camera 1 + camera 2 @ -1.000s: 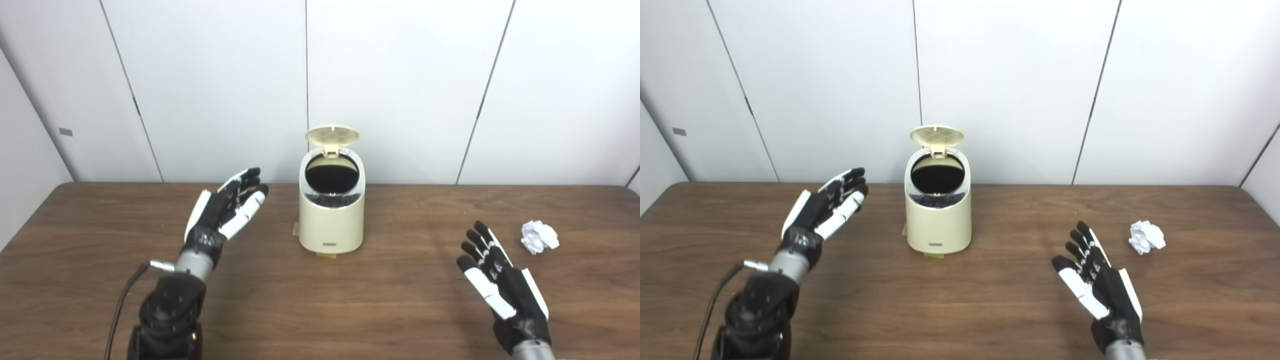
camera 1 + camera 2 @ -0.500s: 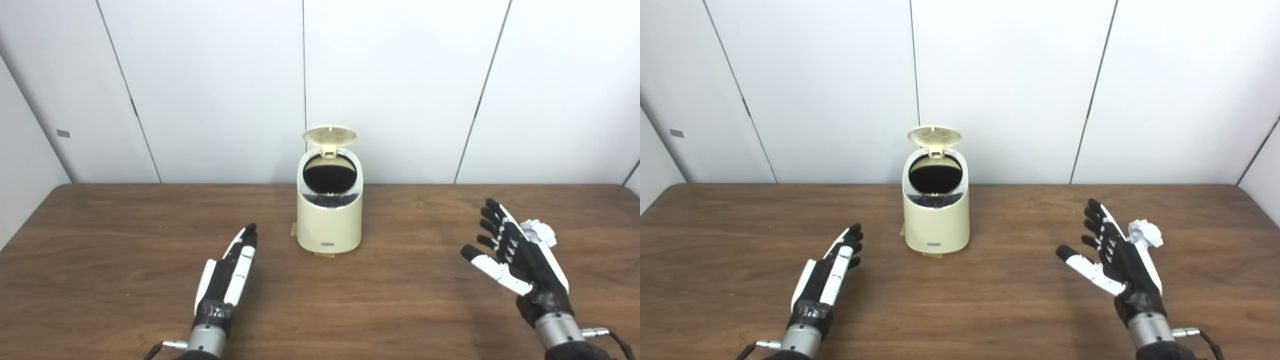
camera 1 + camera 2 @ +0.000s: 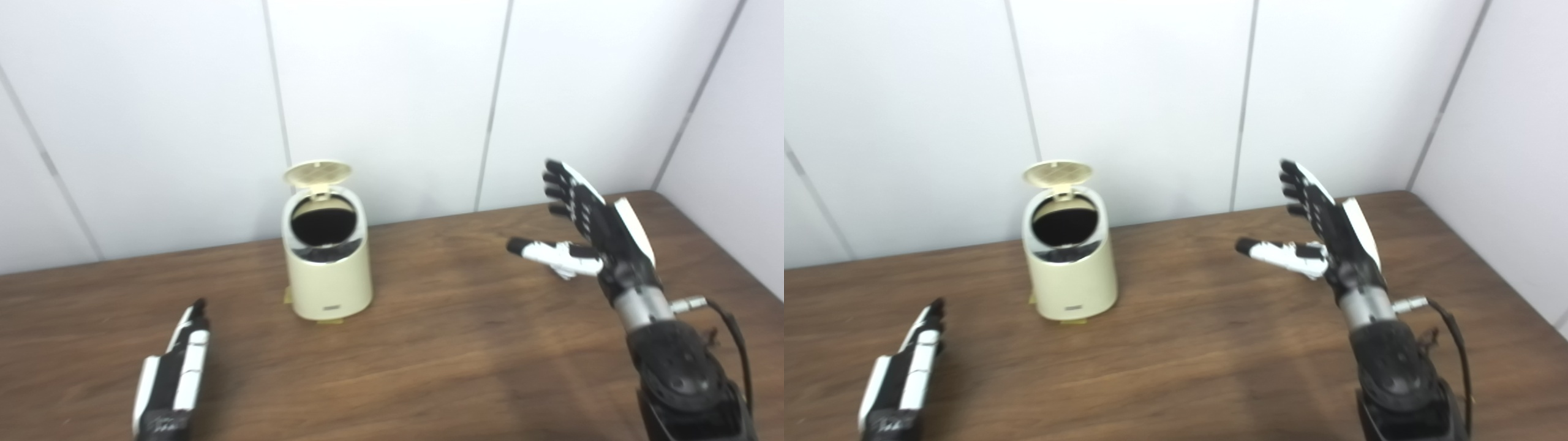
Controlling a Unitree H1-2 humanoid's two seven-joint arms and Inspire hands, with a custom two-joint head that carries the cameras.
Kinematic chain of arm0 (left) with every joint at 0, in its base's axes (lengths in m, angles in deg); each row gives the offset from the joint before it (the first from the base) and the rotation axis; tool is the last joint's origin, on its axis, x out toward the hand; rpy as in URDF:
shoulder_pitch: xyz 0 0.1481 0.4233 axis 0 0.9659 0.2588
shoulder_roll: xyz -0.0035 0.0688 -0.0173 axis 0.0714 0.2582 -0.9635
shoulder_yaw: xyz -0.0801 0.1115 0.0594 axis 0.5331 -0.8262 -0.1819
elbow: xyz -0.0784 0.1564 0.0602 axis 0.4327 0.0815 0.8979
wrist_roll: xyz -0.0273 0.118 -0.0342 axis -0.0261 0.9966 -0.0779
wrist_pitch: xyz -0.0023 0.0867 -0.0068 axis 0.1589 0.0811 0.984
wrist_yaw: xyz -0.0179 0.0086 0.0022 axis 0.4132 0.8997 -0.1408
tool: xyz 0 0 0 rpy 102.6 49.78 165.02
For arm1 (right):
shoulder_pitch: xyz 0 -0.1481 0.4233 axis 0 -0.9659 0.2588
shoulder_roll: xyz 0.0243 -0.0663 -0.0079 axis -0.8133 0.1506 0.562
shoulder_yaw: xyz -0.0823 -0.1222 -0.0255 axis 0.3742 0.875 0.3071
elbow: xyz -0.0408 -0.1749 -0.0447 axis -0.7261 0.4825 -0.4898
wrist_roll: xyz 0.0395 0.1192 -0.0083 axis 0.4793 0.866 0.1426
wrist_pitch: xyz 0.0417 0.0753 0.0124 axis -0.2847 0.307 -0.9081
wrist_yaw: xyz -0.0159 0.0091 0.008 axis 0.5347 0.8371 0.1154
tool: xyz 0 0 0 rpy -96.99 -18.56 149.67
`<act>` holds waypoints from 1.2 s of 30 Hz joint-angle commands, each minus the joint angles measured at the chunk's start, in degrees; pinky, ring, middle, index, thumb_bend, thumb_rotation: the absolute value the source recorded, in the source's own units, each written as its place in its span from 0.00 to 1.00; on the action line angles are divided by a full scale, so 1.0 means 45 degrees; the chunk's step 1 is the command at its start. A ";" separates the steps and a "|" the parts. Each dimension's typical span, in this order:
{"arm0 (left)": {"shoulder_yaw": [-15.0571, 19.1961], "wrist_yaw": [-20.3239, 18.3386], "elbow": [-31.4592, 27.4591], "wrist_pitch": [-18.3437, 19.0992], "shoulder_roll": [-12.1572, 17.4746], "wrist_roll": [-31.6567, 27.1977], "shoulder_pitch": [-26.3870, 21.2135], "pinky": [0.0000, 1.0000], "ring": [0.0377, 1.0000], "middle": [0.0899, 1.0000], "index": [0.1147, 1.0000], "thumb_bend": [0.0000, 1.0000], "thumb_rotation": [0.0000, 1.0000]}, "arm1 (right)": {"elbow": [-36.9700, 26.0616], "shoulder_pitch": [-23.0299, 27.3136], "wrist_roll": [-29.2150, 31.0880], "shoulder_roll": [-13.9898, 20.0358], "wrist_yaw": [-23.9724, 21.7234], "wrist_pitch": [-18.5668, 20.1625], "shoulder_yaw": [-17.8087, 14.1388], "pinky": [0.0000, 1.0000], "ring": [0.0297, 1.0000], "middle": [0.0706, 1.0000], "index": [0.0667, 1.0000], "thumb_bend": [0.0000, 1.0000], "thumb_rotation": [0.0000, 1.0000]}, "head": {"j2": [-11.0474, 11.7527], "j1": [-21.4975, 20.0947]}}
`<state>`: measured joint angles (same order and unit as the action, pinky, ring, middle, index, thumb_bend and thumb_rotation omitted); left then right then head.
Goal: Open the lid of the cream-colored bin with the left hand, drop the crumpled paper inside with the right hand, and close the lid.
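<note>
The cream-colored bin (image 3: pixel 327 269) stands on the wooden table (image 3: pixel 429 343) near the wall, its round lid (image 3: pixel 317 173) tipped up and back, the dark inside showing. My left hand (image 3: pixel 174 373) hangs low and flat at the near left, fingers straight, holding nothing, well short of the bin. My right hand (image 3: pixel 588 233) is raised to the right of the bin, open, fingers spread and thumb pointing left, with nothing in it. The crumpled paper is not clearly visible; the right hand covers the spot where it lay.
White wall panels (image 3: pixel 392 92) run close behind the bin, and a side wall (image 3: pixel 735 153) closes off the table's right end. A cable (image 3: pixel 729 331) hangs from my right wrist. Bare wood lies between the bin and the right hand.
The camera has turned right, so the bin sits further left in the picture. My left hand has drawn back and lowered. My right hand has risen and reached forward over the paper's spot.
</note>
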<state>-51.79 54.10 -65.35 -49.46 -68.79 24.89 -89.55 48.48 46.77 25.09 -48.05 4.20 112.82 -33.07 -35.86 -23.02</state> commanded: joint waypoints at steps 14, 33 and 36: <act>-0.0495 -0.0074 0.0215 -0.0174 0.0562 -0.0139 -0.0845 1.00 1.00 1.00 1.00 0.53 0.89 | 0.1920 0.0225 -0.3977 0.2824 -0.1619 -0.0112 0.0348 0.82 0.90 0.90 0.86 0.84 0.11 | -0.0345 -0.0495; -0.0467 -0.0333 -0.0430 0.0484 0.0735 -0.0507 -0.0677 1.00 0.99 0.97 1.00 0.55 0.83 | 0.7865 0.3023 -0.5402 0.4027 -0.1383 -0.1225 0.2957 0.71 0.83 0.84 0.81 0.92 0.18 | -0.0718 0.0039; -0.0475 -0.0348 -0.0648 0.0716 0.0739 -0.0482 -0.0661 1.00 0.99 0.97 1.00 0.55 0.83 | 0.8881 0.3429 -0.5255 0.3891 -0.1193 -0.1341 0.3038 0.75 0.86 0.85 0.81 0.91 0.20 | -0.0808 0.0147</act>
<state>-54.02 52.41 -65.96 -46.14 -65.86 22.90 -90.84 88.76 58.79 1.63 -31.95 -3.30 108.54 -18.71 -39.46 -22.33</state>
